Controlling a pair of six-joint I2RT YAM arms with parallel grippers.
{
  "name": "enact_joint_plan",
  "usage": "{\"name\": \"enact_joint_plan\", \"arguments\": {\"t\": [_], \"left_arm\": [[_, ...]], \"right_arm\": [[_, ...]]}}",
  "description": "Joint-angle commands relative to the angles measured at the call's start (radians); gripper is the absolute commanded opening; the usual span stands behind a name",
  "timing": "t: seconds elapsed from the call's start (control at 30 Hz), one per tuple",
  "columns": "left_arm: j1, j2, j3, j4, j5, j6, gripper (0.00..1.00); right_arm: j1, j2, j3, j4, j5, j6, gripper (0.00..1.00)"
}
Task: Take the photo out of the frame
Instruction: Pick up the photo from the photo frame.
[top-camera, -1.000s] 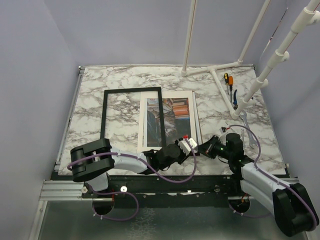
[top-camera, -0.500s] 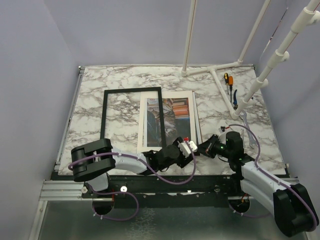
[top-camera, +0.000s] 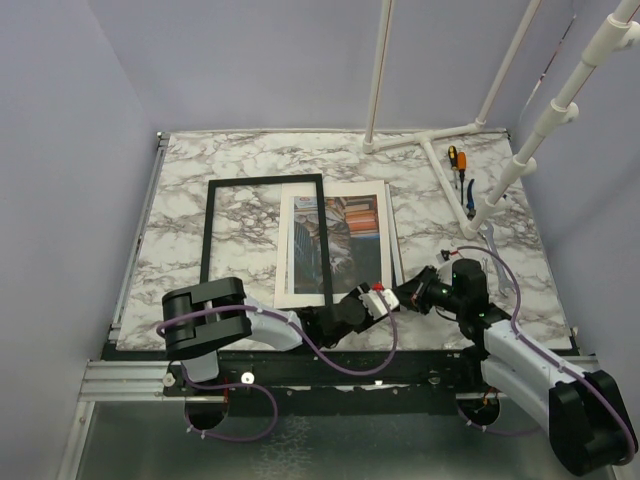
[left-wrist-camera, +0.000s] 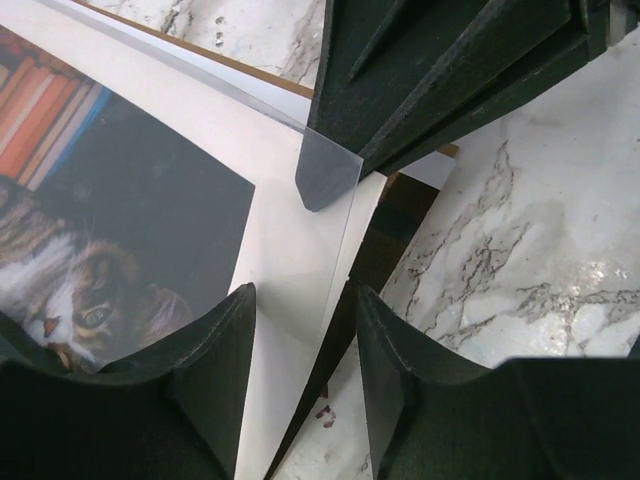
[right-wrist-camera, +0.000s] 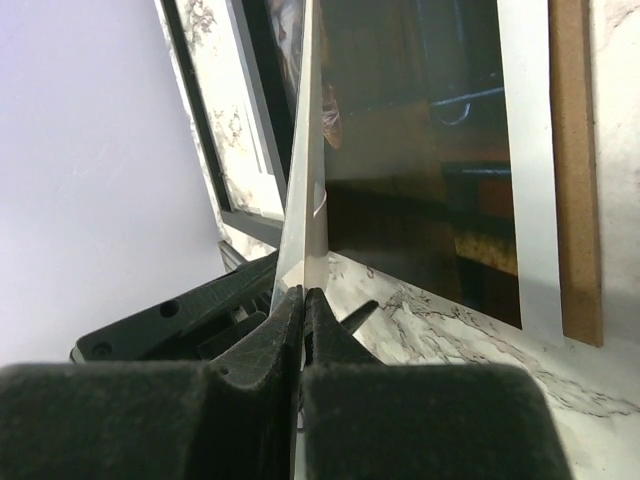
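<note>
Lying flat under the frame's (top-camera: 207, 235) right bar, the photo (left-wrist-camera: 150, 230) looked light, floppy, crease-prone (best pinched at its white corner); left gripper (left-wrist-camera: 303, 310) gaped half-open, empty, while right gripper (right-wrist-camera: 303, 300) pinched the photo's white corner.

Lab booth: plain walls (top-camera: 260, 60), PVC rig (top-camera: 425, 141)

Bright, even light with soft shadows; the marble table (left-wrist-camera: 560, 290) glints, and wrist-view foregrounds are blurred.
</note>
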Motion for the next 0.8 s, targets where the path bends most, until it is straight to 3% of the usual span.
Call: {"name": "enact_joint_plan", "arguments": {"t": [0.0, 0.27, 0.5, 0.6, 0.77], "left_arm": [[-0.030, 0.034, 0.035, 0.047, -0.134, 0.046, 0.44], [-0.064, 0.063, 0.050, 0.067, -0.228, 0.084, 0.35], [-0.076, 0.061, 0.051, 0.065, -0.284, 0.092, 0.12], [-0.075, 0.058, 0.046, 0.066, -0.291, 0.084, 0.03], [-0.076, 0.053, 0.042, 0.068, -0.301, 0.068, 0.00]], "right_arm": [[-0.002, -0.001, 0.032, -0.020, -0.035, 0.030, 0.04], [-0.002, 0.004, 0.048, -0.040, -0.050, 0.054, 0.05], [-0.002, -0.086, 0.096, -0.194, 0.018, -0.012, 0.30], [-0.002, -0.155, 0.120, -0.312, 0.099, -0.044, 0.34], [-0.002, -0.256, 0.157, -0.491, 0.214, -0.092, 0.38]]}}
